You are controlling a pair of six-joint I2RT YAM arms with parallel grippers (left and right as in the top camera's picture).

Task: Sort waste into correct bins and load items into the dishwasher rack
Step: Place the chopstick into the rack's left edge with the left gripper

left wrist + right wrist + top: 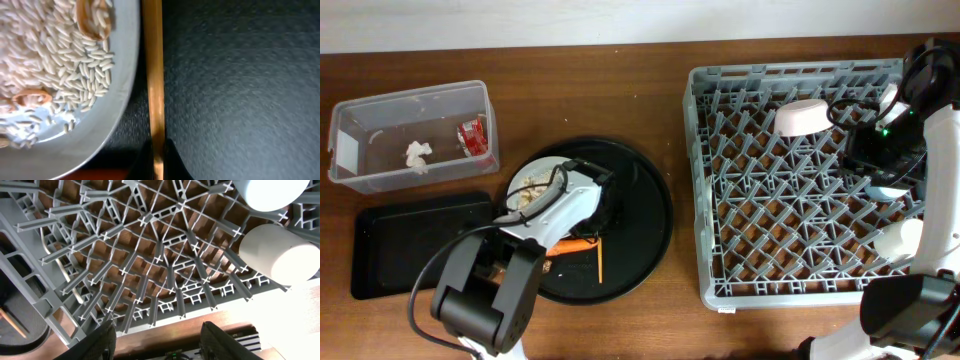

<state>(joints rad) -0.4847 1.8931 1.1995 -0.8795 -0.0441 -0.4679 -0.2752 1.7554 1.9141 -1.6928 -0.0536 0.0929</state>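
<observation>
Thin wooden chopstick (152,60) is lying well L of large square grey plastic dishwasher rack (696,180), just beside pale grey plate (102,142) carrying pale beige food scraps (55,55). L gripper (159,152) is clenching chopstick. R gripper (165,340) is hovering over rack, released, fingers wide apart.

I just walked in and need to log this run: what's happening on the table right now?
The left gripper is pinched on a wooden chopstick beside the plate of rice on the round black tray. The right gripper hangs open and empty over the dishwasher rack, which already holds a white cup. A tissue and a red wrapper are already in the clear tub.
</observation>
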